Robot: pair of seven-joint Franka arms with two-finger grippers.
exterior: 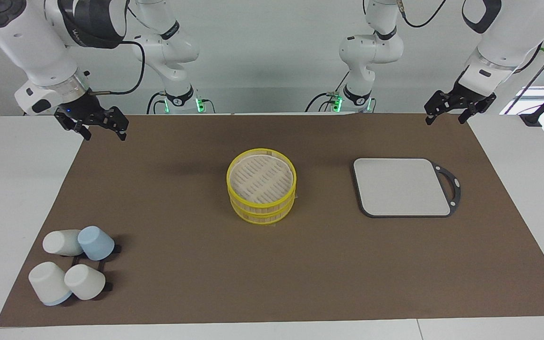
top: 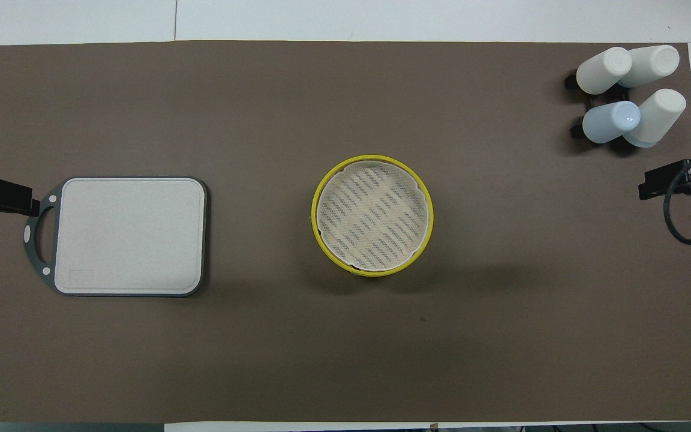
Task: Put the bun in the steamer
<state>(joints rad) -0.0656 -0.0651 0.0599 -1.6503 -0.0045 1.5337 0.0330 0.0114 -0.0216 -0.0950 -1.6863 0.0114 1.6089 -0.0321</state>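
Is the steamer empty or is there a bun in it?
Empty: the steamer shows only its white perforated liner in both views, no bun.

One camera sits high across the worktop, facing the robots; the other looks steeply down from above them. Both cover the whole brown mat.
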